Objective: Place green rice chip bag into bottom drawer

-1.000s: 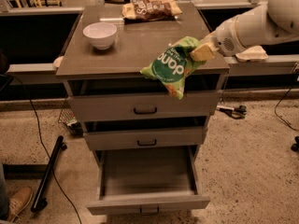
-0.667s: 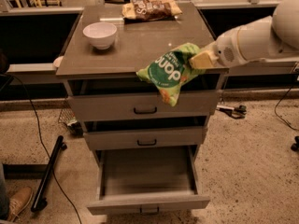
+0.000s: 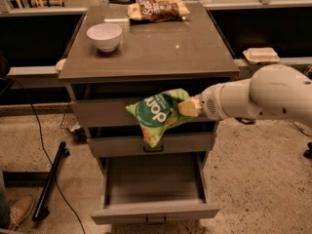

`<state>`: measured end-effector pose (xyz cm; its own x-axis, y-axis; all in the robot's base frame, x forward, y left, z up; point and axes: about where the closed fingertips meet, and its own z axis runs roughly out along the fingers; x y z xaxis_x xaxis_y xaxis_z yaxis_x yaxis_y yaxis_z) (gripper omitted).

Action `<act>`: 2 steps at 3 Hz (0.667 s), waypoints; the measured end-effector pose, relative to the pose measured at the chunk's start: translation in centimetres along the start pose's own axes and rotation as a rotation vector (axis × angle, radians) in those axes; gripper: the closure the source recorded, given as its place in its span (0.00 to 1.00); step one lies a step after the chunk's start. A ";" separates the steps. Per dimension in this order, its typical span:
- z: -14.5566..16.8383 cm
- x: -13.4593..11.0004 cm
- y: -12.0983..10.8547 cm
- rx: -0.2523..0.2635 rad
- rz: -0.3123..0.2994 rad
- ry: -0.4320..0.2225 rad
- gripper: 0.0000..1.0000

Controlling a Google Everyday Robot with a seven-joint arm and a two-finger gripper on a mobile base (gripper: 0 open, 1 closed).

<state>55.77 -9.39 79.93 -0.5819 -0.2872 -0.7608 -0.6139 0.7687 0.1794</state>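
The green rice chip bag (image 3: pixel 157 114) hangs in the air in front of the two upper drawer fronts, white lettering facing me. My gripper (image 3: pixel 188 107) is shut on the bag's right edge, at the end of the white arm (image 3: pixel 263 99) that reaches in from the right. The bottom drawer (image 3: pixel 155 185) is pulled out below the bag, its grey floor bare. The bag sits above the drawer's back part, well above its floor.
A white bowl (image 3: pixel 104 36) and a brown-and-tan snack bag (image 3: pixel 157 9) rest on the cabinet top (image 3: pixel 161 50). A black bar (image 3: pixel 49 183) and cable lie on the floor at the left, next to a shoe (image 3: pixel 18 210).
The arm has lowered and moved left with the bag, from beside the cabinet top's front edge to in front of the upper drawers.
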 end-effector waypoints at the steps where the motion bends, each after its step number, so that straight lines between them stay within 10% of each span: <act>1: -0.1 -0.2 0.0 0.000 -0.001 -0.002 1.00; 2: 1.1 1.0 0.1 -0.039 -0.045 -0.006 1.00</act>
<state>55.75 -8.95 78.51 -0.5504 -0.3171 -0.7723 -0.6594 0.7326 0.1691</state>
